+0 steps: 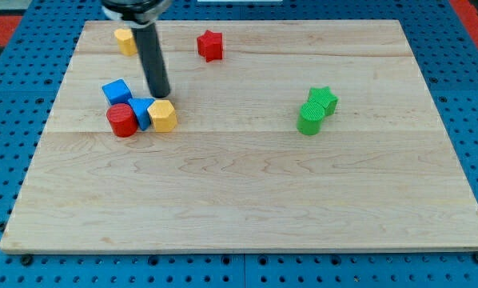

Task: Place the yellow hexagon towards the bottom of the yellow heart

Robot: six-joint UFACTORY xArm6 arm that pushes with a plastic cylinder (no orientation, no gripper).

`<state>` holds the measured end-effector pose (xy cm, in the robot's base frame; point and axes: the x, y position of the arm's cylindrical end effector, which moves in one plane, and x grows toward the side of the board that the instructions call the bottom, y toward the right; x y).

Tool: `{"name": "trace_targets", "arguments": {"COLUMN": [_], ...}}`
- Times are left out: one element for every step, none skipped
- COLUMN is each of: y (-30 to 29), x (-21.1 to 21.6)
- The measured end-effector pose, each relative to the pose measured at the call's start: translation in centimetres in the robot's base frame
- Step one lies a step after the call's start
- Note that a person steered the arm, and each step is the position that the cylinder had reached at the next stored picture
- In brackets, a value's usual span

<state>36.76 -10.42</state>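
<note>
The yellow hexagon (164, 115) lies on the wooden board at the view's left, touching a blue block (141, 113). The yellow heart (125, 40) sits near the board's top left corner, well above the hexagon. My tip (161, 96) stands just above the hexagon's top edge, touching or nearly touching it, with the dark rod rising toward the view's top.
A red cylinder (122, 120) sits left of the blue block, and a blue cube (117, 91) lies above them. A red star (210, 45) is at the top middle. A green star (324, 101) and a green cylinder (309, 119) touch at the right.
</note>
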Motion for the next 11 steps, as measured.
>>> {"name": "trace_targets", "arguments": {"y": [4.6,6.8,7.0,3.4,1.1,1.0,0.5,0.2,-0.8,-3.1,-6.7], "x": [0.3,3.9,6.3,9.4,9.1,7.9,5.3,3.3,2.2,0.9,-0.6]}}
